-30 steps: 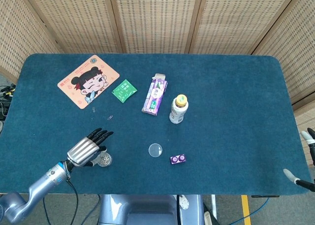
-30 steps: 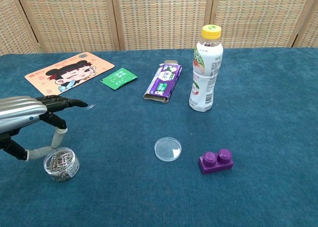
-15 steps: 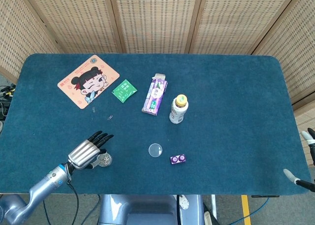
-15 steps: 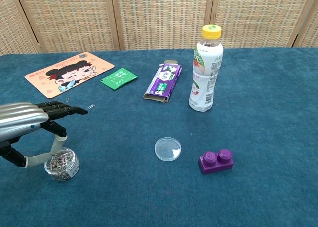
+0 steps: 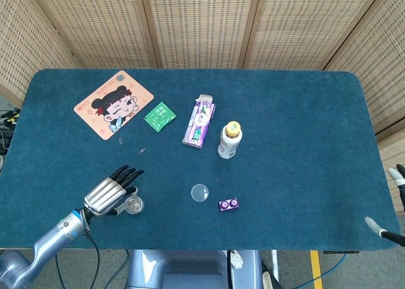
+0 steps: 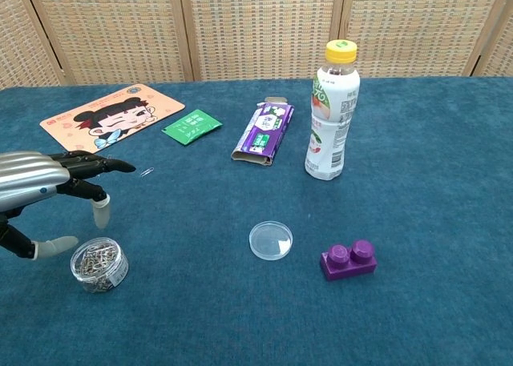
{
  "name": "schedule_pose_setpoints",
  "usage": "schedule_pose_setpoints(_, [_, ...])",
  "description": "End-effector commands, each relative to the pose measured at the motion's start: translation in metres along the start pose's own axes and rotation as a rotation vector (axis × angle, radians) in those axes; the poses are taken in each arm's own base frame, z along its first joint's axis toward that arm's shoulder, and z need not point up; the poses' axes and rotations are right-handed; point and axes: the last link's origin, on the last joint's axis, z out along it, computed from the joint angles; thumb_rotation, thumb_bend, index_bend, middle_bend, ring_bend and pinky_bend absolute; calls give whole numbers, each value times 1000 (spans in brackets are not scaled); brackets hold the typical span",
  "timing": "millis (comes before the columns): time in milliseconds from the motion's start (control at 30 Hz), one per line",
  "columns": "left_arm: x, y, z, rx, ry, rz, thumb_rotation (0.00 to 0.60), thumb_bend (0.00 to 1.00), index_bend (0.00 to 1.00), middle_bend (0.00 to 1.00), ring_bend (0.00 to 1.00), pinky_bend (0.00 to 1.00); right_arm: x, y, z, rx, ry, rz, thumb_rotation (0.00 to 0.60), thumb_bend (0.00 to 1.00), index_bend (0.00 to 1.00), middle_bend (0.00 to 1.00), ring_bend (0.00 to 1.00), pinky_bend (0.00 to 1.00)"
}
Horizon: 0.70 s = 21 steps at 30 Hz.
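My left hand (image 5: pixel 111 193) (image 6: pixel 36 186) hovers at the table's near left, fingers spread, holding nothing. Just below and right of it stands a small clear jar of paper clips (image 5: pixel 133 205) (image 6: pixel 98 263), open at the top; thumb and fingertips hang slightly above and beside it without touching. A clear round lid (image 5: pixel 200 192) (image 6: pixel 271 240) lies flat further right. Of my right hand (image 5: pixel 391 200) only two fingertips show, spread wide apart past the table's right edge, with nothing between them.
A purple brick (image 5: pixel 229 204) (image 6: pixel 349 259) lies by the lid. Behind stand a yellow-capped bottle (image 5: pixel 230 140) (image 6: pixel 332 114), a purple packet (image 5: pixel 199 121), a green sachet (image 5: pixel 159 116) and a cartoon mat (image 5: pixel 114 104). Loose paper clips (image 5: pixel 142 151) lie near the mat.
My left hand had thumb and a finger around the jar, then opened wider; they now stand off it. The jar has not moved.
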Motion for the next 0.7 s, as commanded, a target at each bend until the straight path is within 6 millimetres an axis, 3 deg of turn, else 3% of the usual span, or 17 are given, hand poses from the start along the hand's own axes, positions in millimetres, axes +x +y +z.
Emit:
schedule_pose_setpoints(33, [7, -2, -2, 7, 25, -7, 600, 409, 399, 0, 0, 0, 0, 0, 0, 0, 1, 0, 600, 0, 37, 0, 0, 0])
schedule_pose_setpoints(167, [26, -13, -14, 76, 107, -55, 600, 372, 311, 0, 0, 0, 0, 0, 0, 0, 0, 1, 600, 0, 37, 0, 0, 0])
schedule_pose_setpoints(233, [34, -26, -29, 182, 154, -85, 600, 278, 154, 0, 0, 0, 1, 1, 0, 0, 3, 2, 600, 0, 37, 0, 0, 0])
schedule_pose_setpoints(333, [38, -32, -49, 308, 197, -125, 600, 125, 3, 0, 0, 0, 1, 1, 0, 0, 4, 3, 600, 0, 37, 0, 0, 0])
schedule_pose_setpoints(433, [42, -37, -72, 431, 259, -186, 600, 4, 0, 0, 0, 0, 1, 2, 0, -2, 3, 2, 600, 0, 37, 0, 0, 0])
schedule_pose_setpoints(467, [43, -39, -80, 465, 282, -198, 600, 0, 0, 0, 0, 0, 1, 2, 0, -2, 2, 1, 600, 0, 37, 0, 0, 0])
schedule_pose_setpoints(533, [41, -46, -118, 616, 307, -199, 600, 0, 0, 0, 0, 0, 1, 1, 0, 5, -5, -5, 600, 0, 37, 0, 0, 0])
schedule_pose_setpoints(700, [39, -46, -147, 740, 309, -217, 600, 0, 0, 0, 0, 0, -1, -1, -1, 12, -5, -15, 600, 0, 37, 0, 0, 0])
